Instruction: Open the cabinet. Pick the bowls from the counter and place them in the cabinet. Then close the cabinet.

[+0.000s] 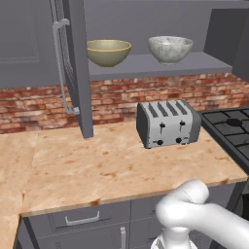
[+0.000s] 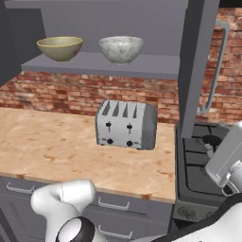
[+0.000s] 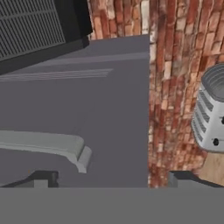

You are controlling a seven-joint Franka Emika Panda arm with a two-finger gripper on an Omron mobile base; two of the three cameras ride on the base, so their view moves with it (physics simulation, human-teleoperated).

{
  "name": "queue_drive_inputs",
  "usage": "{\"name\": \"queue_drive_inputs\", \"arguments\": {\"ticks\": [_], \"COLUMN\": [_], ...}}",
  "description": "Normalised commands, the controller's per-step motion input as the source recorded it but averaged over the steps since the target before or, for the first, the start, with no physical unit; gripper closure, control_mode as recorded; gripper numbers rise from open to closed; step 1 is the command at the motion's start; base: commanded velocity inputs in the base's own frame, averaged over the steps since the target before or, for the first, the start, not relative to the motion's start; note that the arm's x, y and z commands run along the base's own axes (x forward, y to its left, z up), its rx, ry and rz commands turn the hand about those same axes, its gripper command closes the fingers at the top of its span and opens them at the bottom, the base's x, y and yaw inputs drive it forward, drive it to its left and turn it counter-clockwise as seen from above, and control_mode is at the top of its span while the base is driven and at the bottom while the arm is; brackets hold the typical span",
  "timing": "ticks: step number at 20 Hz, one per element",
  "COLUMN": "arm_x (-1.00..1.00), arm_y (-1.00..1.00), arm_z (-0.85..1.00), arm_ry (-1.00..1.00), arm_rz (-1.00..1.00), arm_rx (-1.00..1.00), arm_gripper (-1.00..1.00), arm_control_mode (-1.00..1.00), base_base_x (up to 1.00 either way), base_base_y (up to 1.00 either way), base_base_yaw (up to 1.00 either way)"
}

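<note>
The dark grey cabinet stands open, its left door [image 1: 78,63] and right door [image 2: 196,61] swung out toward me. On its shelf [image 1: 160,65] sit both bowls: the olive-tan bowl [image 1: 108,52] [image 2: 59,47] on the left and the white marbled bowl [image 1: 170,48] [image 2: 121,49] on the right. My gripper [image 3: 111,181] is open, fingertips wide apart, facing the outer panel of the right door [image 3: 87,109] close to the end of its silver bar handle [image 3: 43,142]. The hand [image 2: 227,158] hangs over the stove beside that door. The tan counter [image 1: 121,165] holds no bowl.
A silver four-slot toaster [image 1: 168,123] [image 2: 126,124] [image 3: 210,109] stands at the back of the counter. A black stove [image 2: 203,160] adjoins it on the right. Red brick wall [image 3: 175,65] runs behind. Grey drawers [image 1: 82,219] lie below the counter edge.
</note>
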Motion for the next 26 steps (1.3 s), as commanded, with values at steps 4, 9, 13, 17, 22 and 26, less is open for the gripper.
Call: {"name": "queue_drive_inputs", "arguments": {"ticks": [4,9,13,17,22,26], "arm_x": [0.44,0.55,0.56,0.42,0.12,0.0], "arm_y": [-0.4,-0.35,-0.41,-0.37,-0.05,0.14], "arm_z": [-0.19,-0.21,-0.15,-0.03,0.0,0.04], "arm_ry": [-0.05,-0.06,-0.06,-0.11,-0.17,-0.15], "arm_rz": [0.11,0.15,0.14,0.14,0.15,0.16], "arm_rx": [0.0,0.0,0.0,0.0,0.0,0.0], "arm_gripper": [-1.0,-1.0,-1.0,-1.0,-1.0,-1.0], "arm_control_mode": [-1.0,-1.0,-1.0,-1.0,-1.0,-1.0], "base_base_x": [0.0,0.0,0.0,0.0,0.0,0.0], "base_base_y": [0.0,0.0,0.0,0.0,0.0,0.0], "base_base_yaw": [0.0,0.0,0.0,0.0,0.0,0.0]}}
